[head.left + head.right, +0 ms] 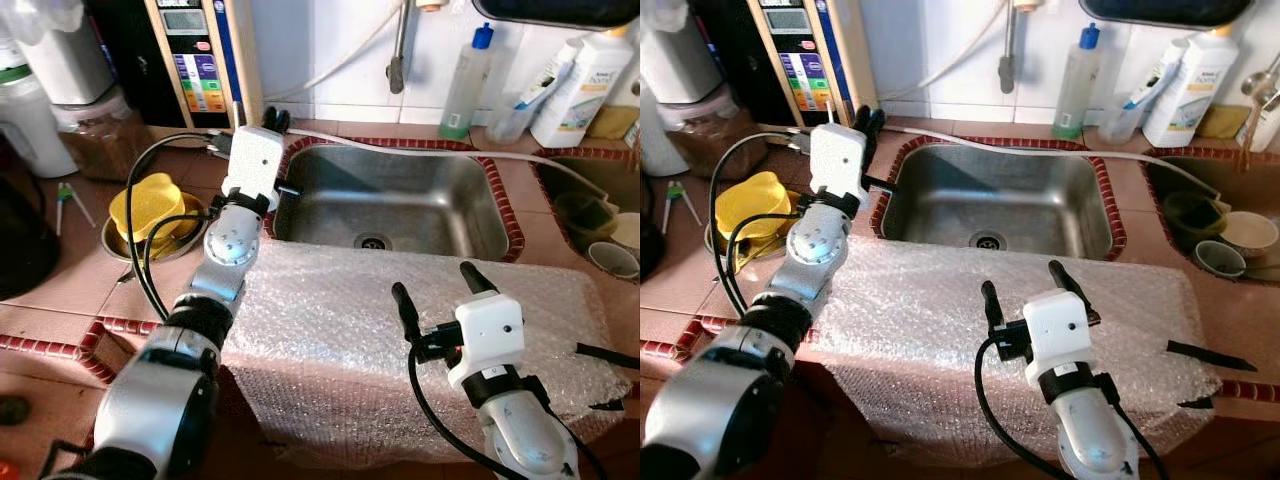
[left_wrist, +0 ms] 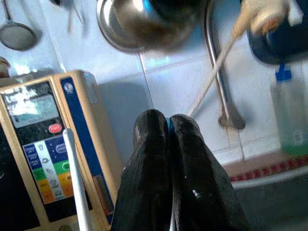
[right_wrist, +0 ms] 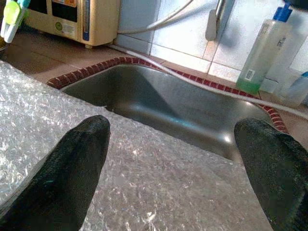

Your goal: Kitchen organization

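Note:
My left gripper (image 1: 275,121) is shut, with a thin blue and white thing seen between its fingers, and is held up at the back left corner of the steel sink (image 1: 400,205); in the left wrist view the left gripper (image 2: 168,121) points at the tiled wall. My right gripper (image 1: 434,282) stands open just above a bubble wrap sheet (image 1: 320,340) that drapes over the counter's front edge before the sink. In the right wrist view the right gripper (image 3: 173,127) has both black fingers (image 3: 72,163) spread wide over the bubble wrap (image 3: 144,187), facing the sink (image 3: 168,106).
A yellow piece lies in a metal bowl (image 1: 150,212) left of the sink. A beige water machine (image 1: 200,60) stands behind it. A clear soap bottle (image 1: 466,85) and a white bottle (image 1: 585,90) line the back wall. Small bowls (image 1: 612,258) sit at the right.

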